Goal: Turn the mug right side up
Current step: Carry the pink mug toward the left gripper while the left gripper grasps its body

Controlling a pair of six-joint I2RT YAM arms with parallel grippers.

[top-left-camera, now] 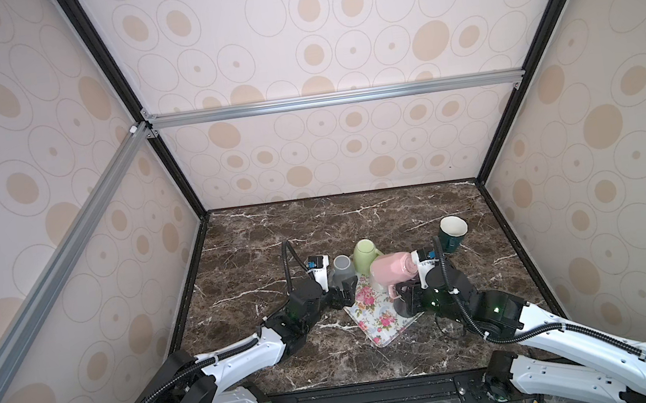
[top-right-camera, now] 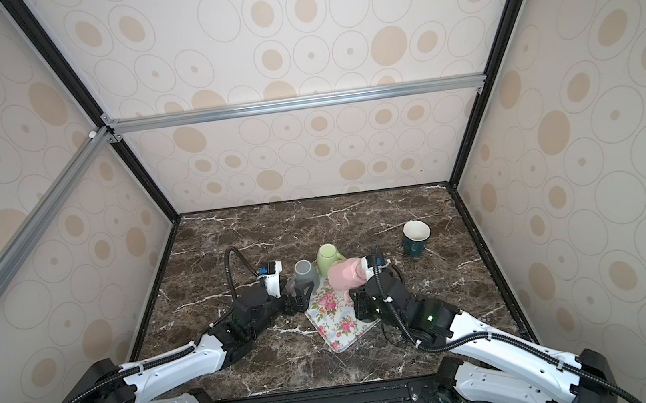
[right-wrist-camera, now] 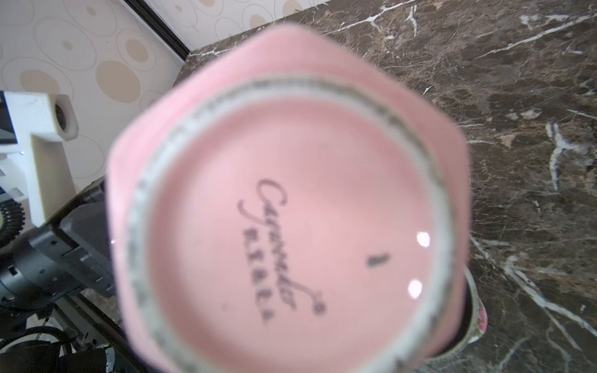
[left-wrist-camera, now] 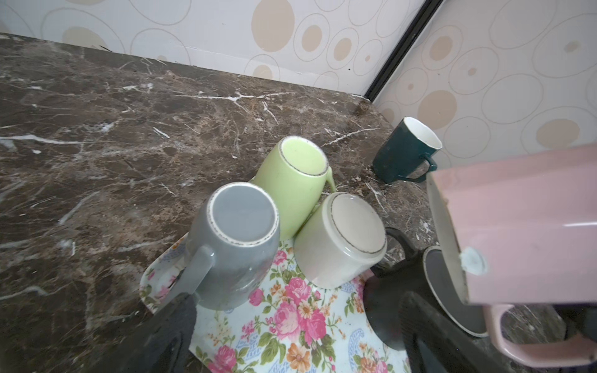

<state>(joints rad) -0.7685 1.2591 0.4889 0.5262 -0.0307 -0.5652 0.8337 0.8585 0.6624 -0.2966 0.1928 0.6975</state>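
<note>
Right gripper (top-left-camera: pixel 401 288) is clamped on the pink mug (top-left-camera: pixel 392 269), seemingly at the handle, though the fingertips are hidden in both top views. The pink mug is held tipped on its side above the right part of the tray (top-left-camera: pixel 378 325), with its mouth turned to the left and its handle pointing down. Its base is turned toward the right wrist camera, where a printed mark is seen on it. Below it, a black mug (left-wrist-camera: pixel 387 290) is seen base up on the tray in the left wrist view. The left gripper (top-left-camera: pixel 347 291) is spread wide and grips nothing; it is placed at the near side of the grey mug (top-left-camera: pixel 342 269), one finger just beside that mug's handle. The grey mug is set upside down on the tray's far left corner. A green mug (top-left-camera: pixel 365 252) and a cream mug (left-wrist-camera: pixel 342 239) are also set base up, crowded together just beside it. A dark mug (top-left-camera: pixel 453 234) is stood upright on the table (top-left-camera: pixel 275 233), far right and well apart from the tray.
</note>
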